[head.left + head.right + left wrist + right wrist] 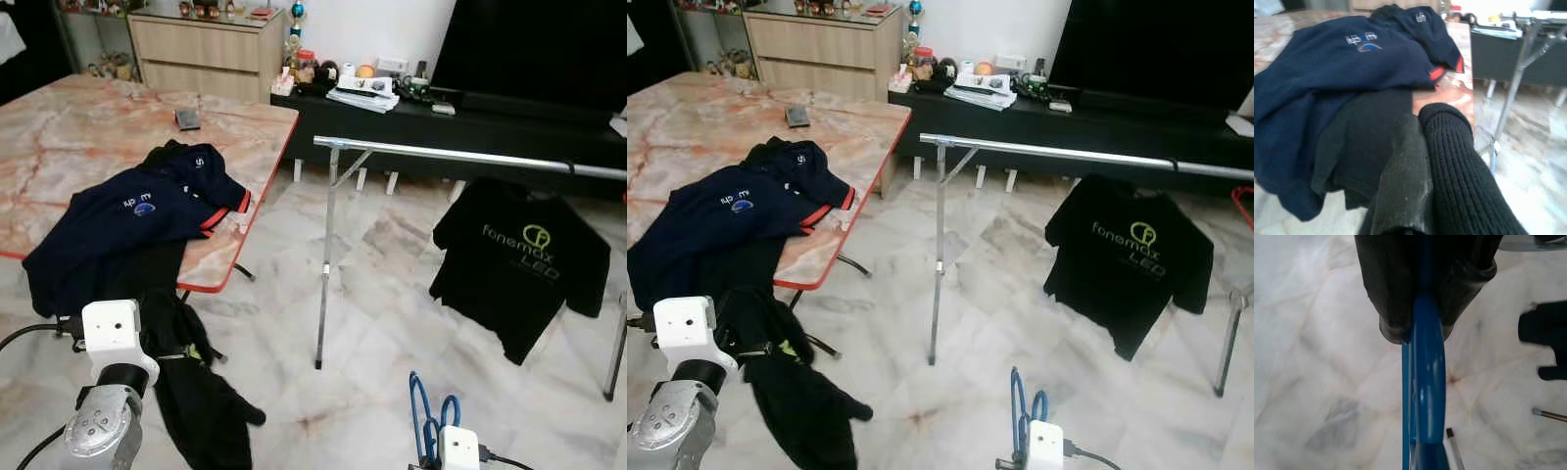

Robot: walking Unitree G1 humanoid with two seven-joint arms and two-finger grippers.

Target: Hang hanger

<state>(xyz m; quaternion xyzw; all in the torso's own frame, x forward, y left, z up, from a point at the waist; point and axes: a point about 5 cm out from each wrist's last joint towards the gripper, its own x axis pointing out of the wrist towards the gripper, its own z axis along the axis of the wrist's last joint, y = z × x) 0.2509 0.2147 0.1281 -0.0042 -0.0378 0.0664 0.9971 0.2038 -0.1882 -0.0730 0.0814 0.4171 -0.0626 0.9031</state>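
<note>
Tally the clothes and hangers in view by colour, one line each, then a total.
Navy garments on the table: 1
Black garments: 3, the printed T-shirt on the rail, one at the left gripper and one under the navy garment
Blue hangers in the right gripper: 1
Red hangers at the right edge: 1
Total: 6

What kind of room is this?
Probably a home living room doing duty for laundry: a marble table with clothes, a clothes rail holding a black T-shirt, and a TV.

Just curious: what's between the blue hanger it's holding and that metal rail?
Only bare marble floor lies between the blue hanger and the rail, seen in both eye views.
</note>
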